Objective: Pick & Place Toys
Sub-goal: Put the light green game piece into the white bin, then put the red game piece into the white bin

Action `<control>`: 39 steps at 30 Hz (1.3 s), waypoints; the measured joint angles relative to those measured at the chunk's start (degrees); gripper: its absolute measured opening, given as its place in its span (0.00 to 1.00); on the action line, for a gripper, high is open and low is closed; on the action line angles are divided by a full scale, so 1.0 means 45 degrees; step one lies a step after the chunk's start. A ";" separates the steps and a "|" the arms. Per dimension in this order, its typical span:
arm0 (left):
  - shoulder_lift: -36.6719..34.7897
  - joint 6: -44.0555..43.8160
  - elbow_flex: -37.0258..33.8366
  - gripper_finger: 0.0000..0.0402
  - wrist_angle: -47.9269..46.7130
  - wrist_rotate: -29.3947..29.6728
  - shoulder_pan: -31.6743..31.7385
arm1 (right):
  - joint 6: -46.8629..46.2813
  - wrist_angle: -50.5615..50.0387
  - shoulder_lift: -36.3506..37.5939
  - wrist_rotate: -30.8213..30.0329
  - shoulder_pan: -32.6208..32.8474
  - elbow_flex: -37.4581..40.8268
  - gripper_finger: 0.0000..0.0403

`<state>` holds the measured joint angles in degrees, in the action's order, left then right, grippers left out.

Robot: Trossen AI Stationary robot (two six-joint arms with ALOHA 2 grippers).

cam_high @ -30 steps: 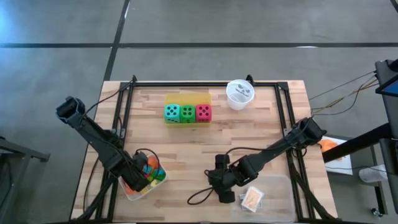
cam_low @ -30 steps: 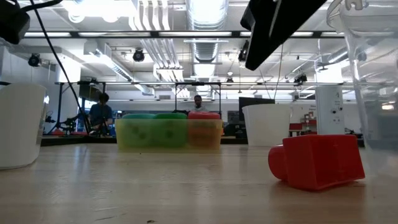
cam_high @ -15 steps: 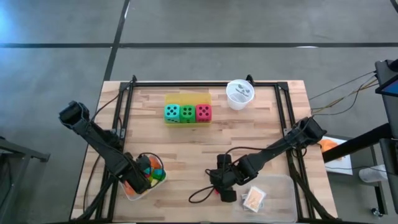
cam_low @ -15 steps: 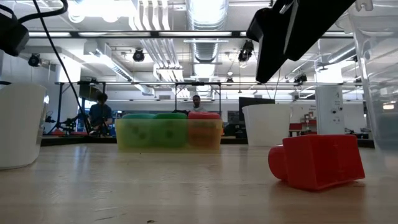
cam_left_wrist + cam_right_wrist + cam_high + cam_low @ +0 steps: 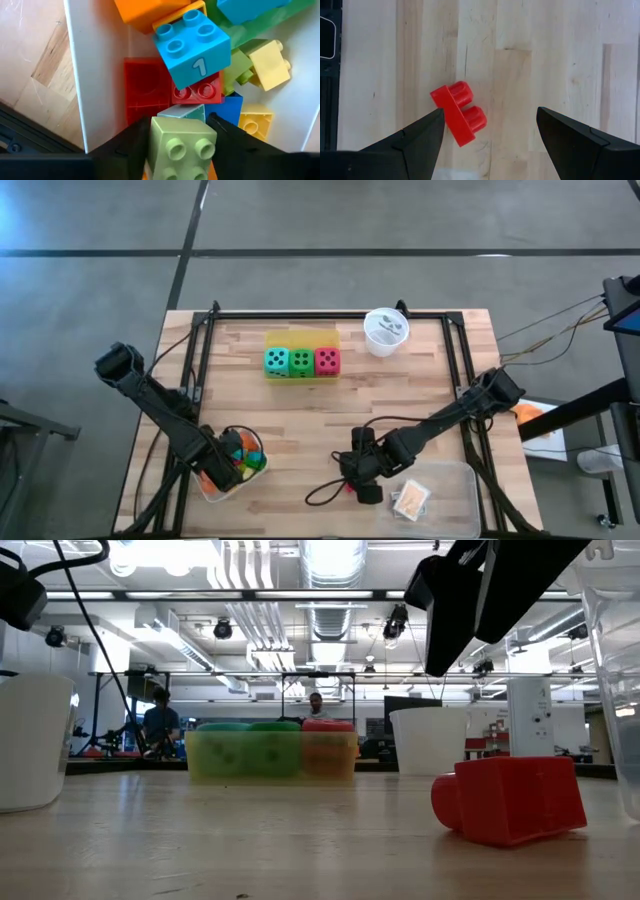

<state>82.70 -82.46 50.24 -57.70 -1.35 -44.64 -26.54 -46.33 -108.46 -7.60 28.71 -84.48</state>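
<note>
Jaws on the right gripper (image 5: 490,145) stand wide open with nothing between them, hanging just above the small red plastic block with two round studs (image 5: 459,113) that lies on its side on the wooden desk (image 5: 330,410). That block sits just beside the clear plastic tray (image 5: 440,495) at the desk's near right, on the side facing the desk's middle. Seen past the right arm's fingers, the block lies ahead of the jaws and off toward one finger, with its long axis slanted across the gap rather than square to it; I judge a short advance and a small wrist turn are needed before closing. Over at the white tray of coloured blocks (image 5: 215,488), far from the clear tray across the desk, the left gripper (image 5: 177,142) has its jaws around a pale green studded block (image 5: 181,146). The right arm is clearly nearer the red block.
</note>
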 joint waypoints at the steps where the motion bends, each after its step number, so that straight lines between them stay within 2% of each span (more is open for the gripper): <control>1: 0.0000 0.0000 0.0000 0.45 0.0007 0.0012 0.0000 | 0.0019 -0.0038 -0.0009 -0.0008 0.0000 -0.0069 0.77; 6: 0.0005 0.0012 -0.0005 0.60 0.0007 0.0000 0.0000 | 0.0179 -0.0096 -0.0064 -0.0049 -0.0041 -0.0705 0.77; 11: 0.0001 0.0039 0.0000 0.67 0.0029 -0.0041 0.0000 | 0.0188 -0.0495 -0.0147 -0.0027 -0.0207 -0.1476 0.77; 19: -0.0105 -0.0014 0.0015 0.68 -0.0228 -0.0505 0.0024 | 0.0271 -0.0751 -0.0216 -0.0005 -0.0388 -0.1717 0.77; 26: -0.0908 -0.0095 0.0100 0.68 -0.0325 -0.0717 0.0024 | 0.0279 -0.1419 -0.0685 0.0408 -0.0640 -0.2073 0.77; 36: -0.3080 0.0039 0.0379 0.68 -0.0517 -0.0639 0.0008 | 0.0956 -0.4029 -0.2542 0.0699 -0.0955 -0.4969 0.77; 39: -0.3790 -0.0102 0.0347 0.68 -0.0554 0.0083 0.0005 | 0.1137 -0.5112 -0.3288 0.0743 -0.0928 -0.5998 0.77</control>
<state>65.64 -82.91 51.80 -60.20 -0.98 -44.62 -21.42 -69.34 -123.26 -4.25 24.53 -111.47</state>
